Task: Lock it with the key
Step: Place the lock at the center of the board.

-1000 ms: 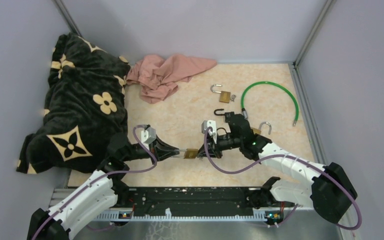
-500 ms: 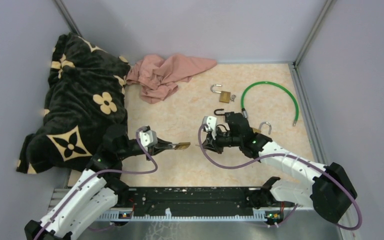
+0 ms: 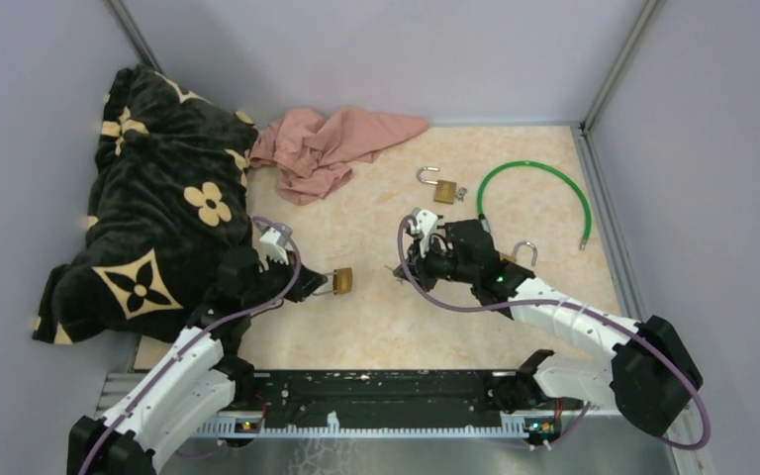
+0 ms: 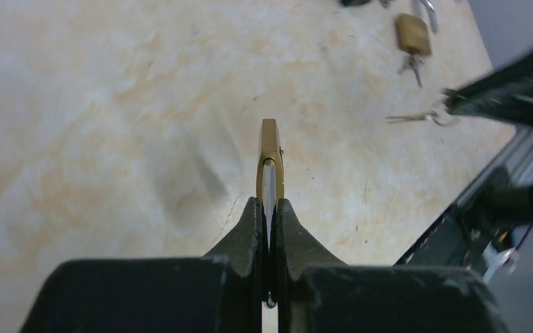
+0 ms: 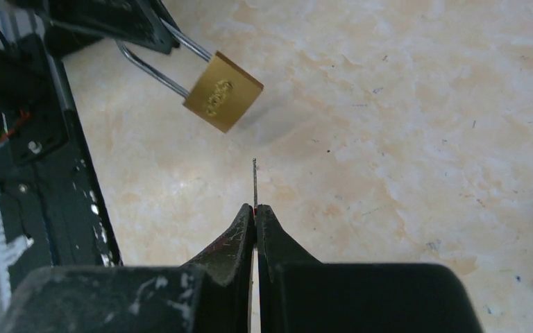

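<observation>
Over table (image 3: 376,327): left gripper (image 4: 268,208) clamps padlock (image 4: 270,149) shackle; right gripper (image 5: 255,208) pinches key (image 5: 255,180).

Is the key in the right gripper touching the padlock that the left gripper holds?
Apart. The right wrist view shows a plain gap between the tip of the key and the padlock.

The left pincer (image 3: 319,284), lower left of centre, is pinched tight; the right pincer (image 3: 403,269), at centre, facing it across a gap, looks clamped too.
</observation>
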